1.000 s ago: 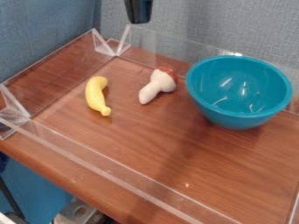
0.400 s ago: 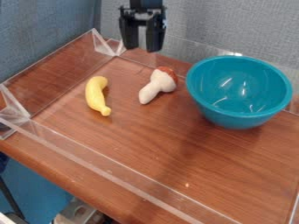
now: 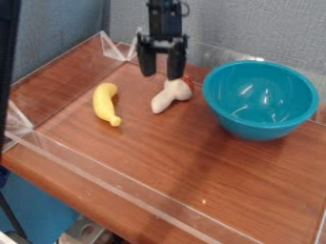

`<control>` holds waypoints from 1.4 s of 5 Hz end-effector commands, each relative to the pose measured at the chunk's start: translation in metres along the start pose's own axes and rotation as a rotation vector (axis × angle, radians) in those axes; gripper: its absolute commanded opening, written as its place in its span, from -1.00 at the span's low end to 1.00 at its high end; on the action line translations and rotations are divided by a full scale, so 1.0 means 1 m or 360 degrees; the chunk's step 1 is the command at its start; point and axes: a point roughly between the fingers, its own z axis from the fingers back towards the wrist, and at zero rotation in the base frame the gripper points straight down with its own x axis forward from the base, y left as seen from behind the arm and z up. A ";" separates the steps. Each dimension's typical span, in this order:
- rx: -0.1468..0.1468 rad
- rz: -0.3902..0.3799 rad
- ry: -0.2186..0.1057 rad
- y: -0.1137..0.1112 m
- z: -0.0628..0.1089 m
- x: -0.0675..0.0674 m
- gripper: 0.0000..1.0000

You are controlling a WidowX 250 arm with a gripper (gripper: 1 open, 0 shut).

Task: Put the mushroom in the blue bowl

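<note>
The mushroom (image 3: 167, 96) lies on its side on the wooden table, cream stem toward the front, its cap partly hidden behind my gripper. My gripper (image 3: 163, 69) hangs just above the cap end, pointing down, its two black fingers spread open with nothing between them. The blue bowl (image 3: 260, 98) stands upright and empty to the right of the mushroom, a short gap between them.
A yellow banana (image 3: 107, 103) lies left of the mushroom. Clear acrylic walls (image 3: 76, 59) fence the wooden table on all sides, with a low front wall (image 3: 152, 200). A dark strip (image 3: 7, 67) runs along the left edge of the view.
My gripper has come down from the top of the view to just above the mushroom, and its fingers have spread open. The mushroom, banana and bowl have not moved.
</note>
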 end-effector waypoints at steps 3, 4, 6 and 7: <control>0.0100 -0.0116 -0.0099 -0.003 0.011 0.006 -1.00; 0.0131 -0.0185 -0.0129 -0.005 0.026 0.005 -1.00; 0.0193 -0.0172 -0.0258 -0.028 0.077 -0.010 -1.00; 0.0210 -0.0262 -0.0313 -0.063 0.093 -0.007 -1.00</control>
